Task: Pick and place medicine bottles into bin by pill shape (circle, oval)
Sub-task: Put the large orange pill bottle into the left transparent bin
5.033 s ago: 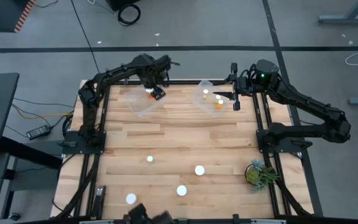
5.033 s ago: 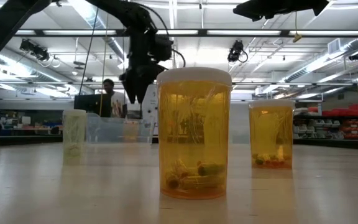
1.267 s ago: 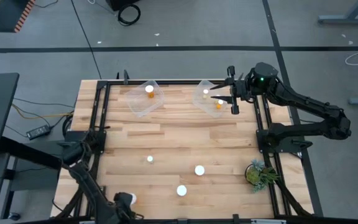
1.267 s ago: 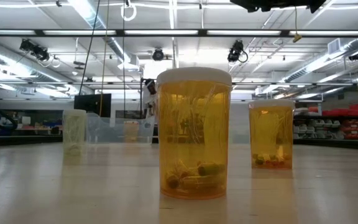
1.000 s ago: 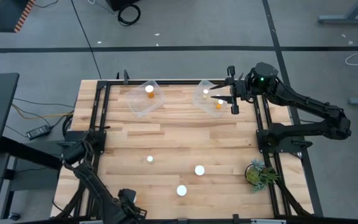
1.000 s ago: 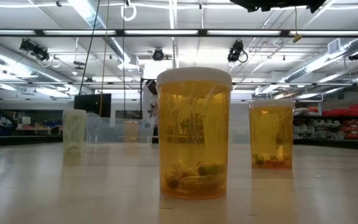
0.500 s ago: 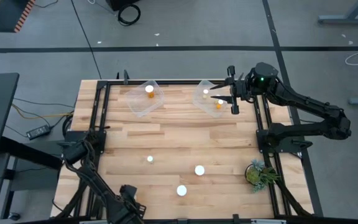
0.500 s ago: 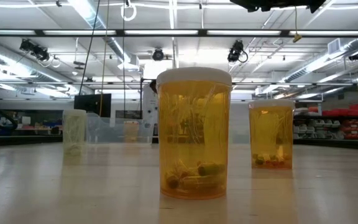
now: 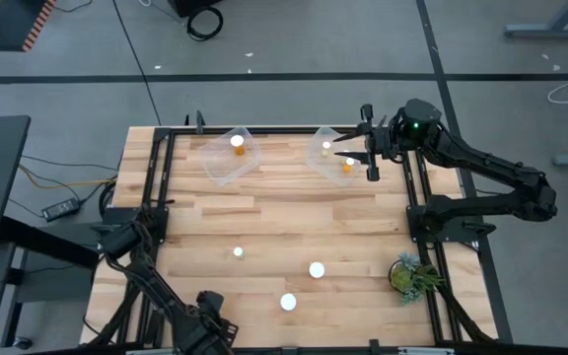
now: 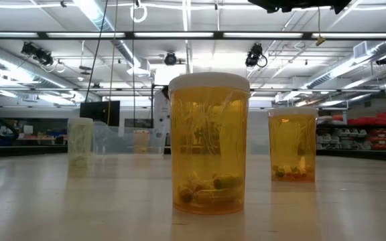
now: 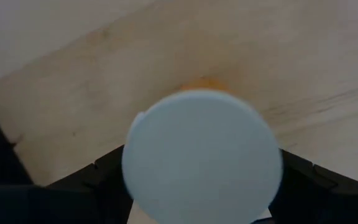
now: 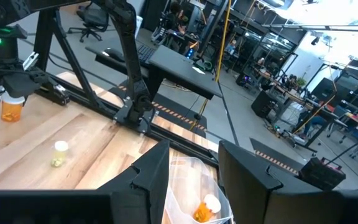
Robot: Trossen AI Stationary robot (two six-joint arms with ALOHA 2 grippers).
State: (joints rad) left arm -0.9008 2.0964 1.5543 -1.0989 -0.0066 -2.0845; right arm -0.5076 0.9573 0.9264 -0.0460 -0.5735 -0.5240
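Observation:
My left gripper [image 9: 210, 318] is at the table's near left edge, part open around a medicine bottle whose white cap [image 11: 201, 165] fills the left wrist view; both also show in the right wrist view [image 12: 10, 106]. My right gripper [image 9: 368, 148] is open and empty above the right clear bin [image 9: 316, 158], which holds three bottles [image 9: 347, 165]. The left clear bin [image 9: 227, 168] holds one bottle [image 9: 237, 142]. Three more bottles stand upright on the table [image 9: 237, 252] [image 9: 316, 268] [image 9: 287, 302]. My left gripper has its two fingers [image 11: 101, 177] on opposite sides of the bottle, below the cap's edge [image 11: 132, 186], coming from above and pointing down. The cap hides whether they touch it. The bottle is upright; I cannot tell whether it is off the table.
A green plant [image 9: 410, 276] stands at the near right corner. Black frame rails [image 9: 161, 197] run along the table's left and right sides. In the low view two amber bottles [image 10: 210, 144] [image 10: 292, 144] and a pale one [image 10: 80, 142] stand on the wood.
My left gripper has moved from the left clear bin to the near edge, and is now over the near-left bottle.

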